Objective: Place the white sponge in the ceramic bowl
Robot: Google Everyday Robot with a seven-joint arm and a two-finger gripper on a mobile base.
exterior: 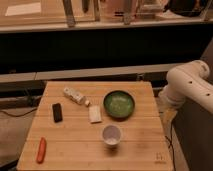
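From the one camera view, the wooden bench carries everything. The white sponge lies flat near its middle, just left of the ceramic bowl and not touching it. The bowl's green inside holds nothing. A white cup stands upright in front of both. A white bottle lies on its side behind the sponge, a black block sits farther left, and an orange stick lies at the near left corner. The robot's white arm bends beside the bench's right edge. Its tool is out of sight, so I cannot tell its state.
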